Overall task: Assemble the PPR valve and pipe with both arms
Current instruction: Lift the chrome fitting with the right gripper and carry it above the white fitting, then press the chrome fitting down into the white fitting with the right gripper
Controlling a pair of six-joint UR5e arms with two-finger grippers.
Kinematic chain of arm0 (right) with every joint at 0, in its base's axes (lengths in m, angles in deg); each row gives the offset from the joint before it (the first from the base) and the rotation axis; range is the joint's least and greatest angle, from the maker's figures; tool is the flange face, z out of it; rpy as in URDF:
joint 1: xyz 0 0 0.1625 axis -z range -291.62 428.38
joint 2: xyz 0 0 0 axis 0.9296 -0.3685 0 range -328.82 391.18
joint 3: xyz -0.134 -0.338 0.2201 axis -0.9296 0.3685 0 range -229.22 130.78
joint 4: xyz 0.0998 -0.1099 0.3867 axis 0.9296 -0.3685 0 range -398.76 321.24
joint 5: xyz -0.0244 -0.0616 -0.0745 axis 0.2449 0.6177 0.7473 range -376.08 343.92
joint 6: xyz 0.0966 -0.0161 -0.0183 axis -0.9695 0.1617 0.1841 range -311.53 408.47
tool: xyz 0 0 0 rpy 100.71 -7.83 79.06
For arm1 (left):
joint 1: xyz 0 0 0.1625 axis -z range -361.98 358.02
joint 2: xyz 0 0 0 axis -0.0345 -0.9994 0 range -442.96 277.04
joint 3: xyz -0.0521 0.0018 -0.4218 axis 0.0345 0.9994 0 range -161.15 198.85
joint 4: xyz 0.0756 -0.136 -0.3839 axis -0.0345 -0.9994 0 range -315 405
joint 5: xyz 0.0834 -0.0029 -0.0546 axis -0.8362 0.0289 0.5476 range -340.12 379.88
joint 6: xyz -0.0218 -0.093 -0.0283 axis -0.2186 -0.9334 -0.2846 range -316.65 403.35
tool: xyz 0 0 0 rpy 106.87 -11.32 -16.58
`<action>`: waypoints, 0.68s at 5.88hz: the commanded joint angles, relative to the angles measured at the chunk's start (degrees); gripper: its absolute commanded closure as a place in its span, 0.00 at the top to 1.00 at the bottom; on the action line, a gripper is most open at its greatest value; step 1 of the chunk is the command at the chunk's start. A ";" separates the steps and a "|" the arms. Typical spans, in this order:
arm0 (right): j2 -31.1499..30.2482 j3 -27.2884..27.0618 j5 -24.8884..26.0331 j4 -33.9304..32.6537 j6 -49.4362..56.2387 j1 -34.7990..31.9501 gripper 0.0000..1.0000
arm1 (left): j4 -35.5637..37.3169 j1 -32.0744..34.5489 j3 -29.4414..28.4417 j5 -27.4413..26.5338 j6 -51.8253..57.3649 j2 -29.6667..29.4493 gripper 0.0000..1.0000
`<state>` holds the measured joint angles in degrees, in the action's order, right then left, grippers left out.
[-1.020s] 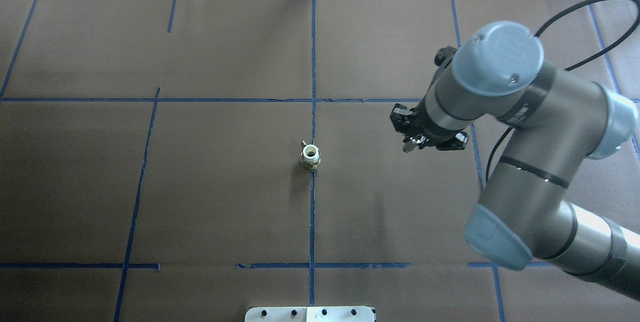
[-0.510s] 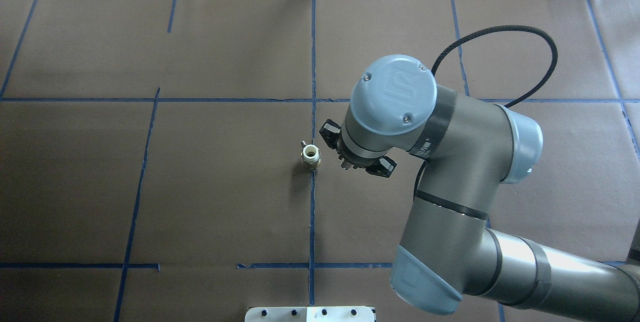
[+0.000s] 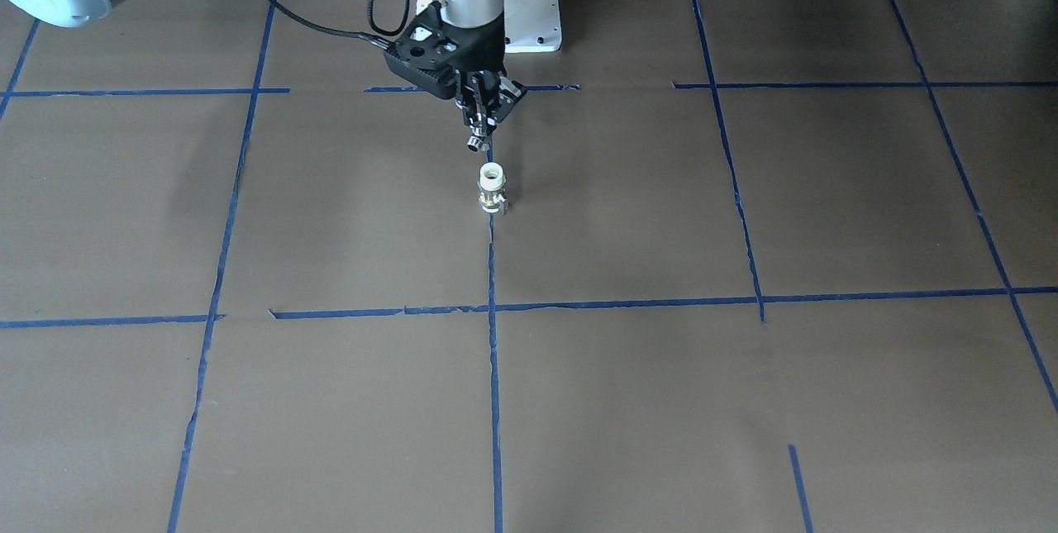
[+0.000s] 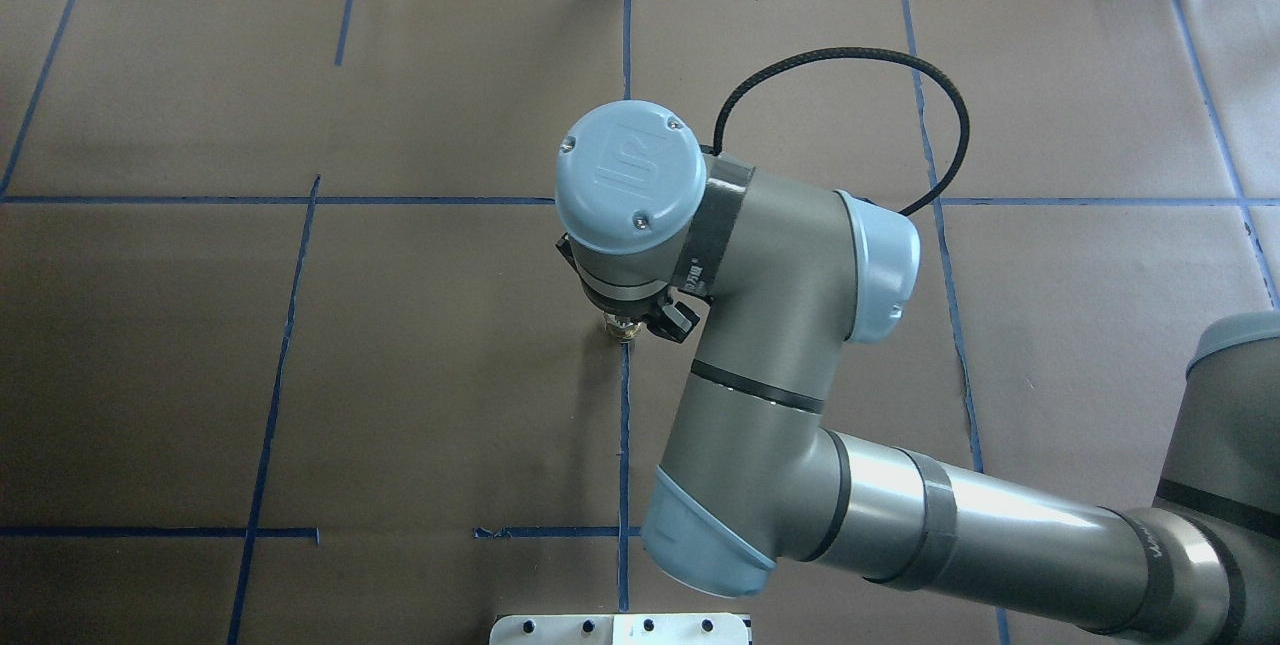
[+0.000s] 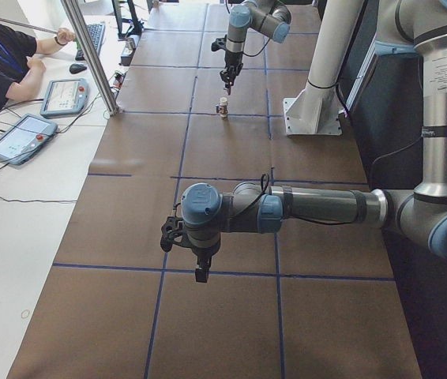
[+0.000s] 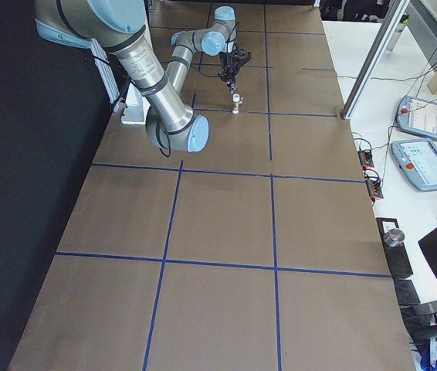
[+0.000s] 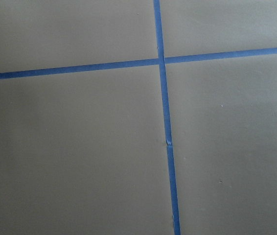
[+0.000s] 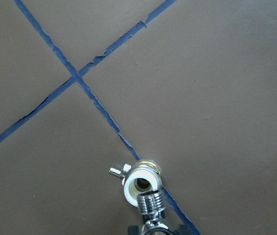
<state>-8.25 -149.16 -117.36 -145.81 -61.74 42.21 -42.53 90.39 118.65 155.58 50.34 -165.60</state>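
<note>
Vertically, the pipe (image 3: pixel 477 141) points down over the upright PPR valve (image 3: pixel 492 187).

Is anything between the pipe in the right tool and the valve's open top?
Nothing visible. The pipe in the right tool hangs just above the upright valve, with only open air between its threaded end and the valve's white mouth.

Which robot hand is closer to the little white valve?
Right. The right gripper hangs just above the PPR valve, holding the pipe over its open top; the left gripper is far away along the table.
</note>
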 commanded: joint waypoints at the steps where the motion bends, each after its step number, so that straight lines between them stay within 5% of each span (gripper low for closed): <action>1: 1.73 3.09 0.55 -1.83 1.74 -0.64 0.00 | 0.00 0.00 -0.05 0.01 0.04 0.02 1.00; 4: 1.90 3.88 0.55 -2.37 2.63 -1.26 0.00 | 0.00 0.00 0.04 0.01 0.13 0.02 1.00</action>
<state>-6.42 -145.55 -116.81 -148.17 -59.20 40.98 -42.53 90.40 118.66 155.59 50.47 -165.52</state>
